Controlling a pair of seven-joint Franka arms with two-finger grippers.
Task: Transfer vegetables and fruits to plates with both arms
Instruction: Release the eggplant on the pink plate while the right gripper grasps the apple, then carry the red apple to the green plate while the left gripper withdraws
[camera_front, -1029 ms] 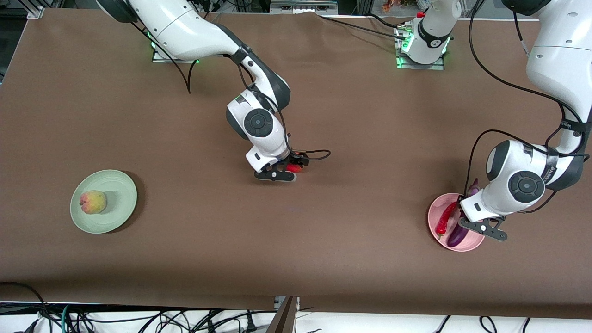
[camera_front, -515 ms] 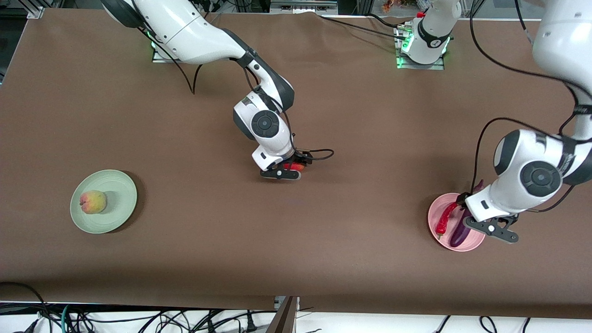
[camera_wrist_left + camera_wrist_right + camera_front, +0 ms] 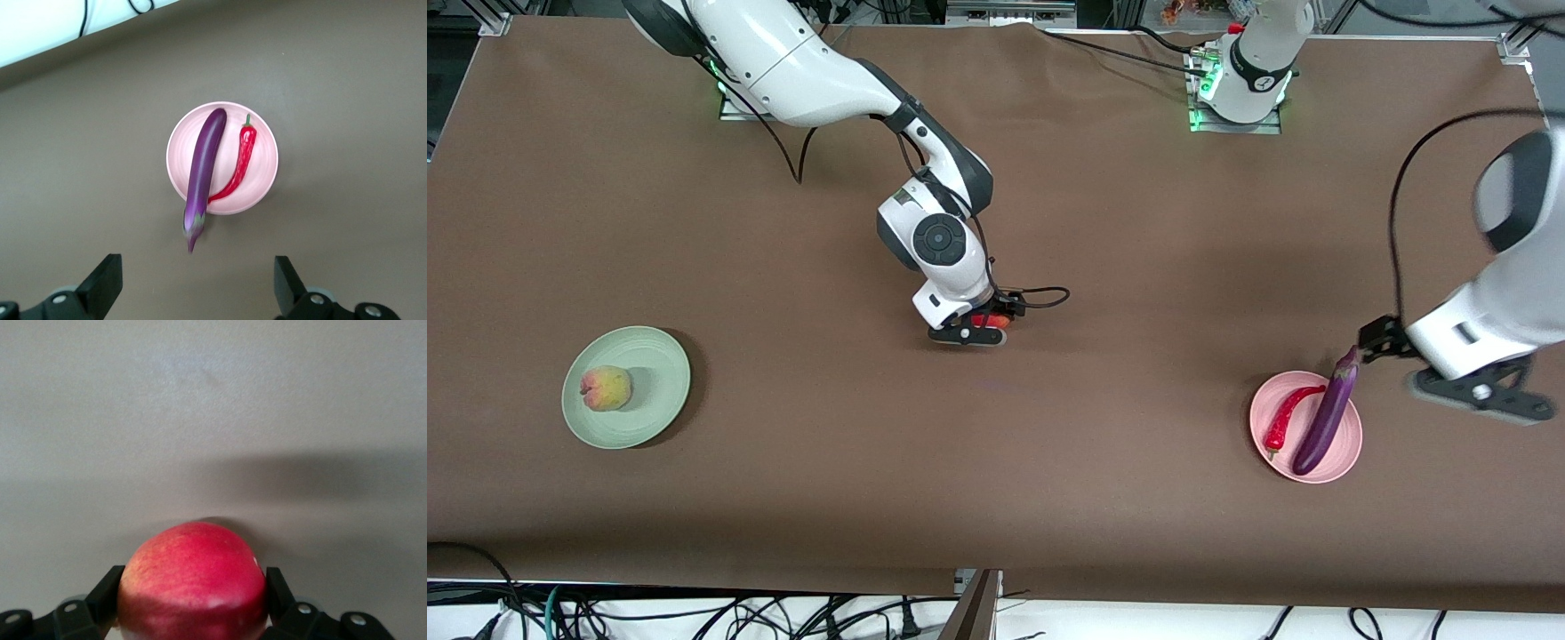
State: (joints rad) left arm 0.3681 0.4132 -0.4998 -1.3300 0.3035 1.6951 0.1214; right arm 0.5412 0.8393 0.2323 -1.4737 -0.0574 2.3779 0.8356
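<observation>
A red apple sits between the fingers of my right gripper low at the table's middle. In the right wrist view the apple fills the gap and both fingers touch it. The purple eggplant and the red chili lie side by side on the pink plate, the eggplant's stem end over the rim. My left gripper is open and empty, raised beside that plate. The left wrist view shows the eggplant, chili and plate. The peach lies on the green plate.
The left arm's base and cables stand along the table's back edge. A black cable loop hangs beside my right gripper. Bare brown table lies between the two plates.
My left gripper has risen and drawn away from the pink plate toward its own end of the table, leaving the eggplant on the plate. My right gripper shifted slightly at the apple.
</observation>
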